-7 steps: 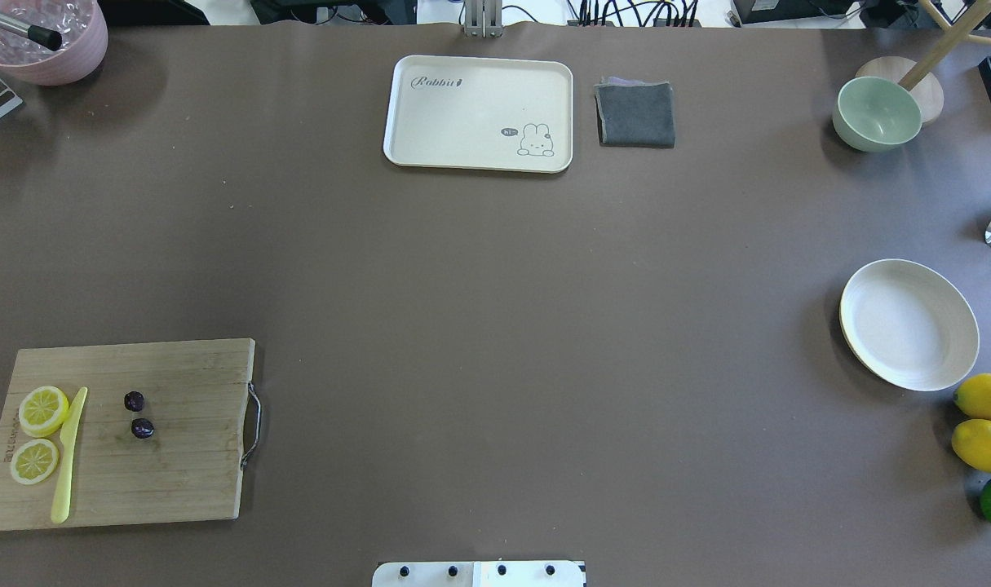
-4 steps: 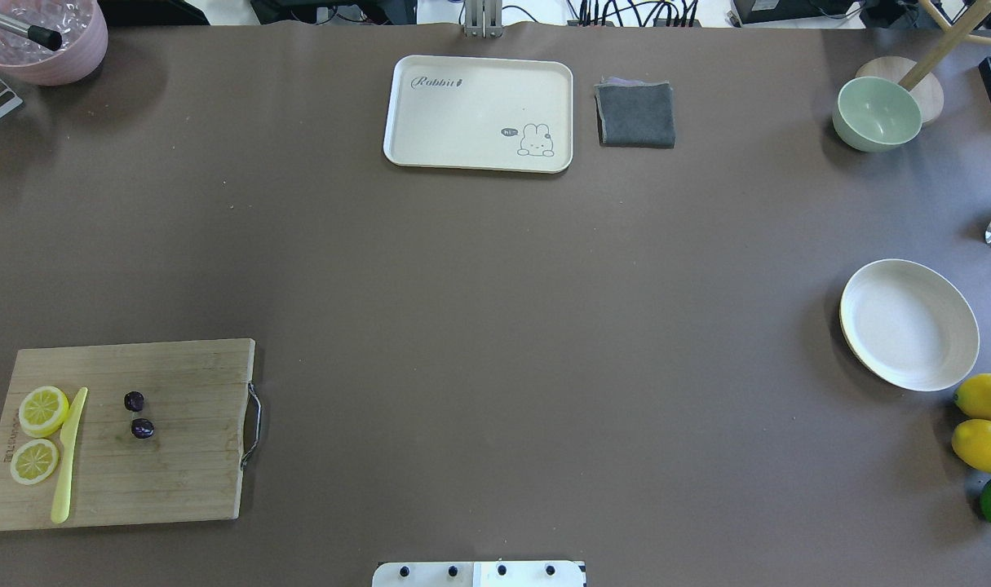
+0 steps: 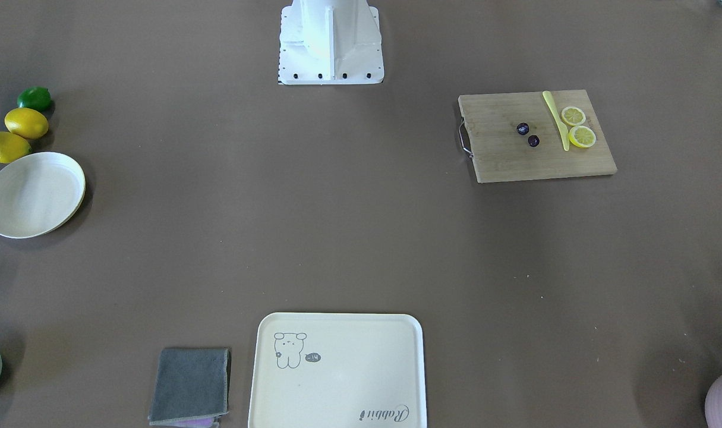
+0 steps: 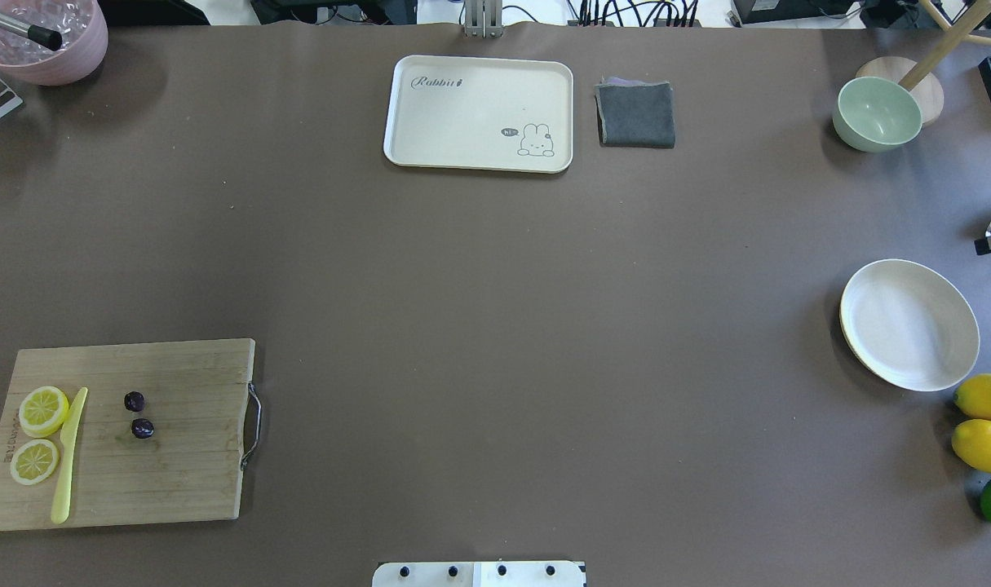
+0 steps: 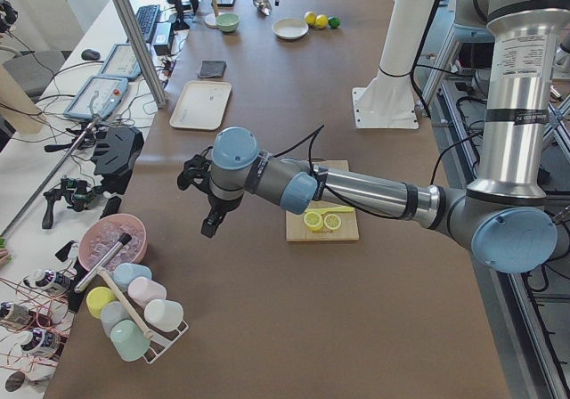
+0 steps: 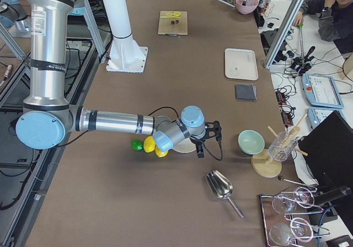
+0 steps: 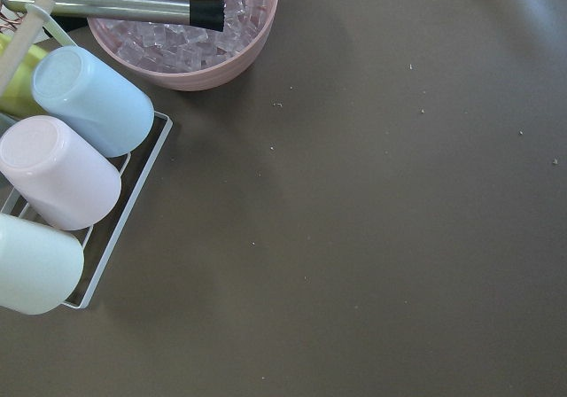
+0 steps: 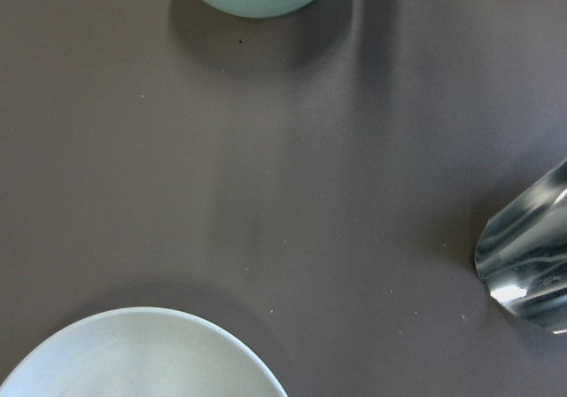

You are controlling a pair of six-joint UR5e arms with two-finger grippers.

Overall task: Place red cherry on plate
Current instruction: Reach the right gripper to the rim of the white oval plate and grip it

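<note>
cherry (image 4: 143,428) on cutting board (image 4: 177,481) | plate (image 4: 909,324) well apart, at desk's (image 4: 495,326) opposite end | left pincer (image 5: 210,226), right pincer (image 6: 199,151): both wide open

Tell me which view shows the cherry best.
Overhead exterior: the cherry lies unobstructed on the board, both balls distinct. Front-facing shows it smaller; exterior right, a speck; exterior left's near arm hides it; wrists miss it.

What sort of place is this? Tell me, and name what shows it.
Most likely a robotics lab staged with kitchen props: an industrial robot arm reaches over a brown-covered table, a teach pendant lies off to the side, and a cutting board carries lemon slices.
</note>
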